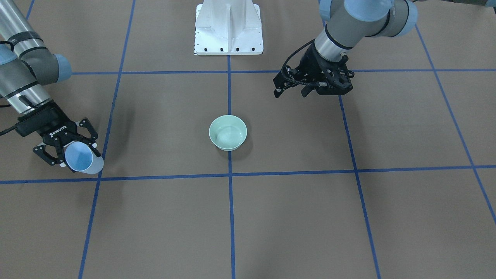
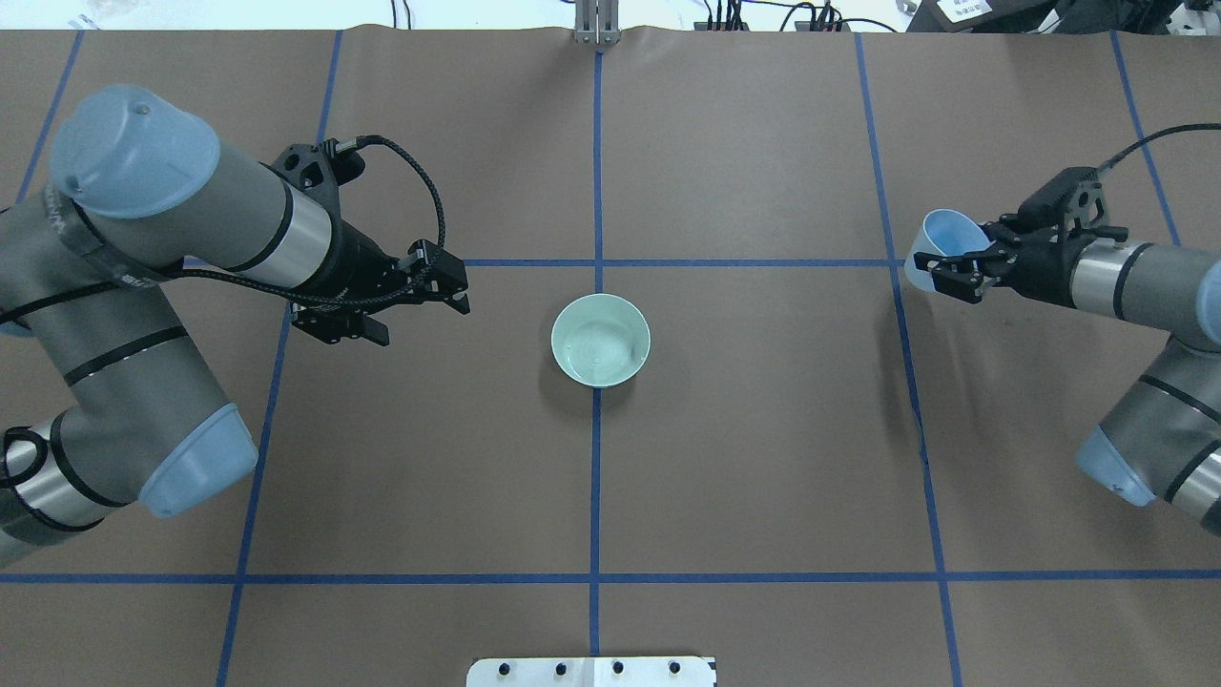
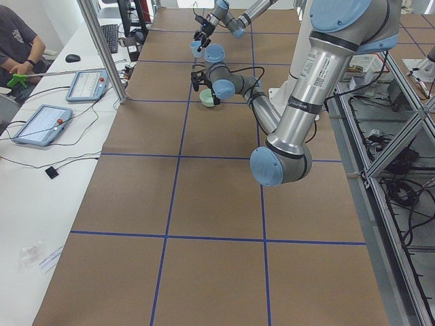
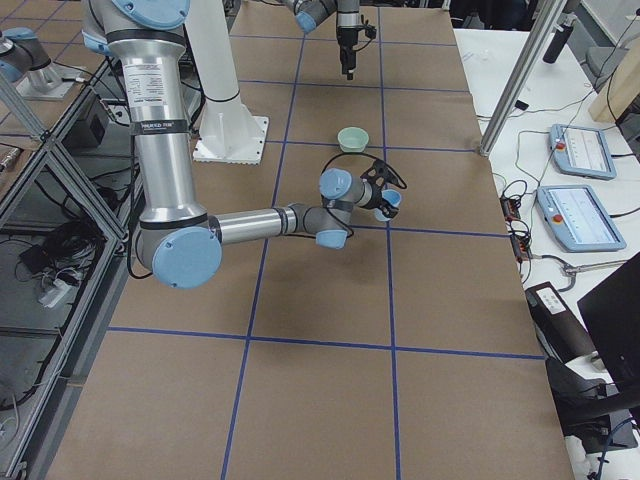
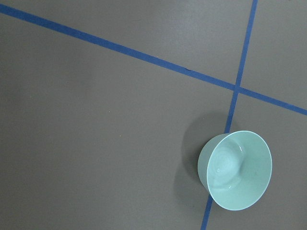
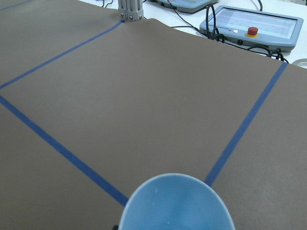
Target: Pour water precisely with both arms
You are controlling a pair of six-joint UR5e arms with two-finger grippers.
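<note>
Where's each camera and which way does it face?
Front-facing: across table, facing white metal pedestal; left arm view-right, right arm view-left.
Overhead: behind robot, looking down; left arm view-left.
Exterior left: table's end, left arm near.
Exterior right: opposite end, right arm near.
Left wrist: down at pale green round bowl; no body parts.
Right wrist: forward over light blue plastic cup.
All but right wrist share the bowl.

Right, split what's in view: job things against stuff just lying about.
Job: blue cup, held in right hand; green bowl, empty; left hand, empty.
Lying about: white pedestal; control tablet; person at side desk.
</note>
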